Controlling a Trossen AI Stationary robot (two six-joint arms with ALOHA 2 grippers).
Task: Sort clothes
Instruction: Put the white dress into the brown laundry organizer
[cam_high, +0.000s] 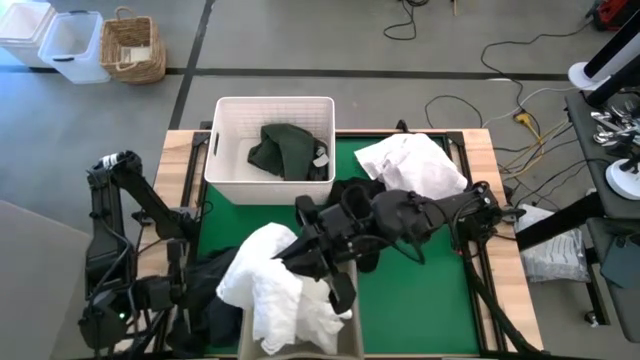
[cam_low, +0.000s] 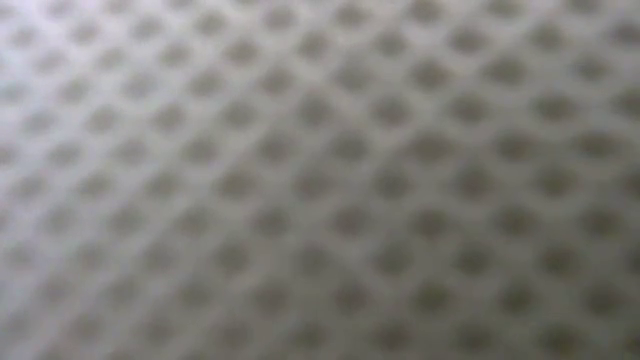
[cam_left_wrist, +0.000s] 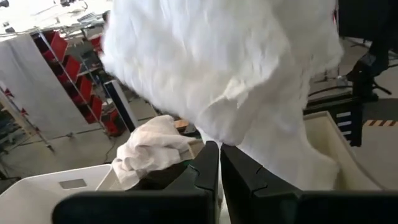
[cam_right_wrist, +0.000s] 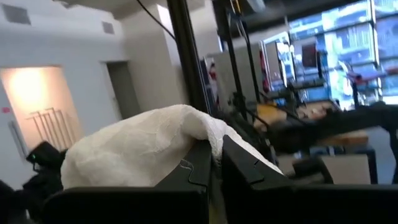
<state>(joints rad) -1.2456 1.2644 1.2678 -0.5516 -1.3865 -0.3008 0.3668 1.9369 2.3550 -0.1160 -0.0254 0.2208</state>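
- White fluffy fabric garment (cam_high: 275, 290) sits at the near edge of the bench, draped over a beige open bin (cam_high: 345, 335); prob. the pile for whites, hence whites go here, darks elsewhere.
- Left tool (cam_left_wrist: 219, 163) is clenched tight on that white garment; left wrist view shows the cloth bulging above the closed fingers (cam_left_wrist: 202, 171), so it's carried from a pinch of fabric, rest hanging loose.
- Right tool (cam_right_wrist: 214, 158) also squeezed shut w/ white cloth pinched between its fingers (cam_right_wrist: 199, 163); in the high view the right arm reaches across the bench centre to the same white heap. Whether both grip one garment or two, can't tell.
- Two-arm hold looks like a way to lift or spread a floppy piece w/o dragging it.
- Dark green garment (cam_high: 290, 150) lies crumpled inside the white plastic basket (cam_high: 225, 150) at the far side of the bench – darks bin, by the look.
- Second white garment (cam_high: 410, 165) lies on the green mat (cam_high: 420, 300), right of the basket, apart from it; not yet sorted.
- Black cloth (cam_high: 215, 275) lies near the left arm, beside the white heap.
- Low view is blocked by a close-up woven mesh; tells nothing.
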